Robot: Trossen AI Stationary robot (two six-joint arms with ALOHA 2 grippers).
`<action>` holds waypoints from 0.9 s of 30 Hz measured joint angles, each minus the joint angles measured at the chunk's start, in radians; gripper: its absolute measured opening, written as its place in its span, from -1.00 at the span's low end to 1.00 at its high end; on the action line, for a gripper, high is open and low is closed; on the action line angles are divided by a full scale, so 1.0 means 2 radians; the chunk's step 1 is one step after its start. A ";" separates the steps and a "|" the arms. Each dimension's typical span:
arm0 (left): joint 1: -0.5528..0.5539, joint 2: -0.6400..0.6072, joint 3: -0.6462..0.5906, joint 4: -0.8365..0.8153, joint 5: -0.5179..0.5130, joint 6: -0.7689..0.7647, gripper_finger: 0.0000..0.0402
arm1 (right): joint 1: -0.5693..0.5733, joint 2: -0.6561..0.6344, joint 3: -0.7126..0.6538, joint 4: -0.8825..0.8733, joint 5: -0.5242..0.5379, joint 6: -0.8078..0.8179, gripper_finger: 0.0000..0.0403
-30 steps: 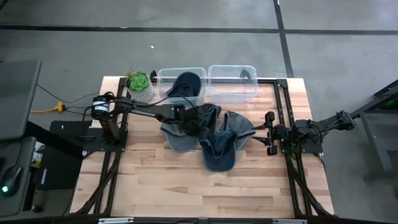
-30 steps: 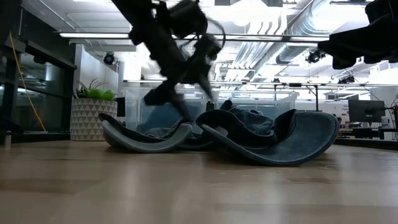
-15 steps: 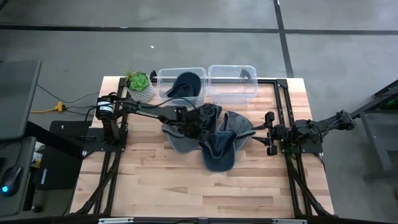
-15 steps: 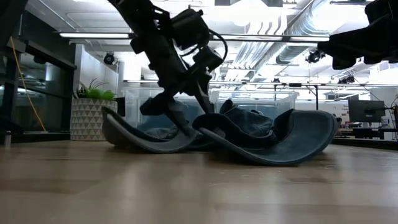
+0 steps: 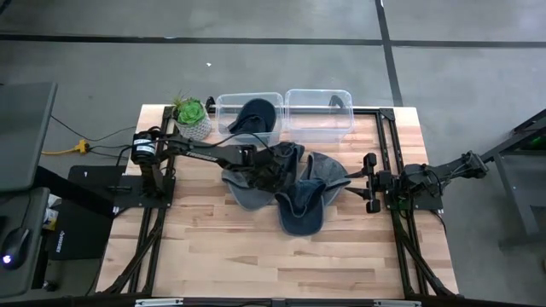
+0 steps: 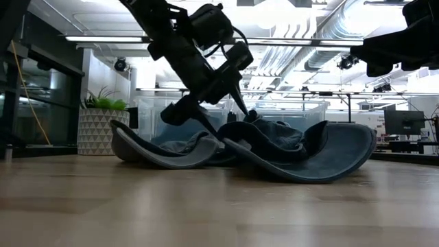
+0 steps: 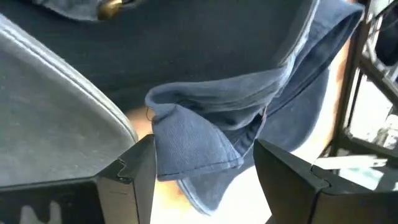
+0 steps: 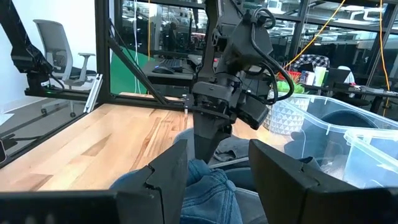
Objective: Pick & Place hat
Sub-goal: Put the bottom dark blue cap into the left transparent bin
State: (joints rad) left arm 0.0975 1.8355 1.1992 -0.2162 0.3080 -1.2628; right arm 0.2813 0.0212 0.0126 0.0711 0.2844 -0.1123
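Several blue denim hats lie in an overlapping pile [image 5: 294,183] at the table's middle, brims curling up off the wood [image 6: 302,161]. One more dark hat [image 5: 256,113] sits in the left clear bin. My left gripper [image 5: 271,176] is open and reaches down into the pile [image 6: 223,123]. In the left wrist view a raised fold of one hat [image 7: 189,149] stands between its fingers [image 7: 205,171]. My right gripper [image 5: 368,183] waits open at the pile's right edge, above denim [image 8: 202,186]. My left gripper comes at the pile slanting down from the table's left, with its open fingers on either side of a raised denim fold [image 7: 168,146]. The fold's edge lies close against one finger [image 7: 144,165]. Whether they touch, I cannot tell.
Two clear bins [image 5: 248,101] [image 5: 320,111] stand at the far edge, with a potted plant [image 5: 192,118] to their left. Black frame rails [image 5: 397,153] run along both sides. Bare wood [image 5: 256,256] lies between the pile and the near edge.
My left gripper shifted slightly toward the table's right and near edge, in among the hats. It dipped low, then rose a little. The leftmost hat's brim was nudged and rocked.
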 joint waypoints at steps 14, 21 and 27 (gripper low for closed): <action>-0.014 0.000 0.000 0.006 0.021 -0.064 0.06 | 0.000 0.000 0.000 0.000 0.000 0.000 -0.18; -0.024 0.019 0.002 0.040 0.015 -0.097 0.06 | 0.000 0.000 0.000 0.000 0.000 0.000 -0.18; -0.033 0.043 0.002 0.091 0.038 -0.129 0.06 | 0.000 0.000 0.000 0.000 0.000 0.000 -0.18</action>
State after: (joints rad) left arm 0.0321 1.9217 1.2028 -0.0341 0.3843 -1.5204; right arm 0.2813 0.0212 0.0124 0.0708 0.2848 -0.1123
